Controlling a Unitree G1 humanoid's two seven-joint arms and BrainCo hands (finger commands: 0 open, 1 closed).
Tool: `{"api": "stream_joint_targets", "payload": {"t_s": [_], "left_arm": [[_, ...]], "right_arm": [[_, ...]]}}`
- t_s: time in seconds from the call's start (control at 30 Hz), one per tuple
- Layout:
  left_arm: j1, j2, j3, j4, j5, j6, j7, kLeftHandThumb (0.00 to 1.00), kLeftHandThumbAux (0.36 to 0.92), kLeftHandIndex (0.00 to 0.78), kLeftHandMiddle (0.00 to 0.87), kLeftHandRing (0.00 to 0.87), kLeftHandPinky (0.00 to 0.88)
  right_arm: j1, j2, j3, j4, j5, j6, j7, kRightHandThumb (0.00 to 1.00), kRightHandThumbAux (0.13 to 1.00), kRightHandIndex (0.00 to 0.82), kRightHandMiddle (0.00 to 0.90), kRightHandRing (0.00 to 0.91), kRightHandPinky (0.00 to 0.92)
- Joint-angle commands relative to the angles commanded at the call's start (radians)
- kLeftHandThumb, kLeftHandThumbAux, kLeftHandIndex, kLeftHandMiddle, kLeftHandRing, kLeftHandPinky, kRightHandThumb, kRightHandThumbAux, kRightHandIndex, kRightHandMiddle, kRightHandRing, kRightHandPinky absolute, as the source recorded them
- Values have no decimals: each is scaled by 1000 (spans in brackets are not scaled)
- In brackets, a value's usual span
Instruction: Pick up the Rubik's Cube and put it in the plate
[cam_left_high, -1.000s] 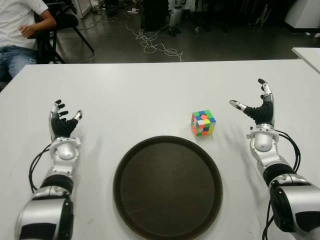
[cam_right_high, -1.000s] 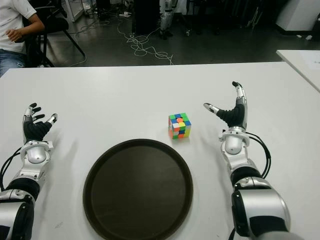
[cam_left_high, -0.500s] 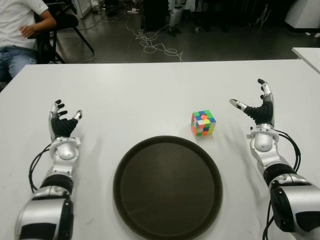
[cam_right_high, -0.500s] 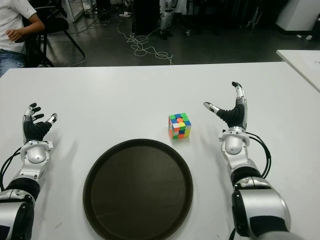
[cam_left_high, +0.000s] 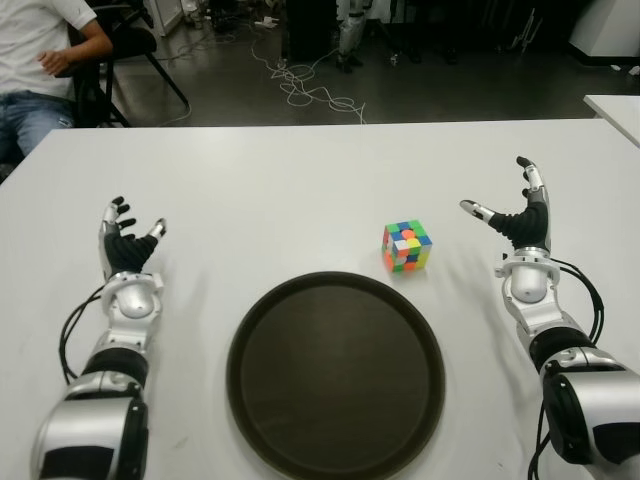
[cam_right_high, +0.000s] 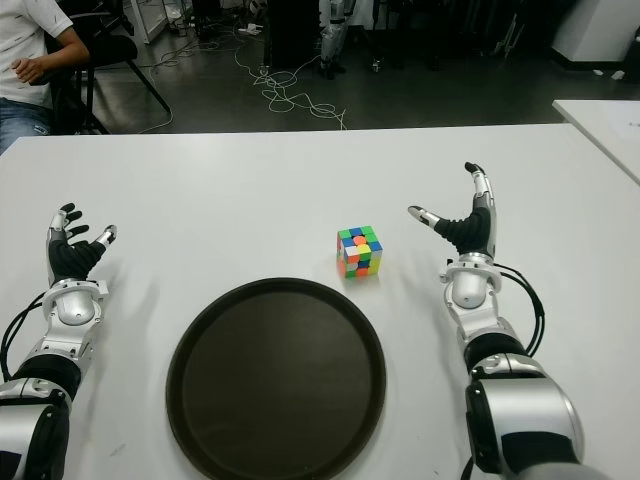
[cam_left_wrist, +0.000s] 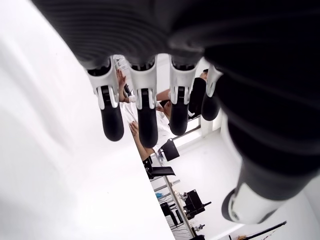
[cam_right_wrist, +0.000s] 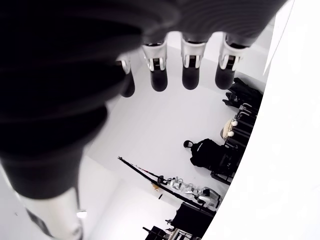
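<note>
The Rubik's Cube (cam_left_high: 406, 246) sits on the white table (cam_left_high: 300, 180), just beyond the far right rim of the dark round plate (cam_left_high: 335, 374). My right hand (cam_left_high: 517, 215) is to the right of the cube, apart from it, fingers spread and holding nothing. My left hand (cam_left_high: 125, 240) shows at the far left of the table, left of the plate, its fingers open and holding nothing. The plate has nothing in it.
A seated person (cam_left_high: 45, 60) is at the back left beyond the table edge. Cables (cam_left_high: 310, 90) lie on the dark floor behind. The corner of another white table (cam_left_high: 615, 110) shows at the right.
</note>
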Motion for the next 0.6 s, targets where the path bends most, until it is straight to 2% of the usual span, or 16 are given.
{"api": "stream_joint_targets", "payload": {"t_s": [0.27, 0.6], "left_arm": [[3, -2, 0, -8, -4, 2, -2, 379, 747, 102, 168, 188, 252], [8, -7, -4, -19, -1, 4, 2, 417, 738, 110, 172, 193, 252]], "right_arm": [[6, -6, 14, -26, -10, -28, 6, 0, 839, 57, 43, 42, 48], [21, -25, 61, -118, -28, -18, 115, 34, 754, 72, 80, 75, 88]]}}
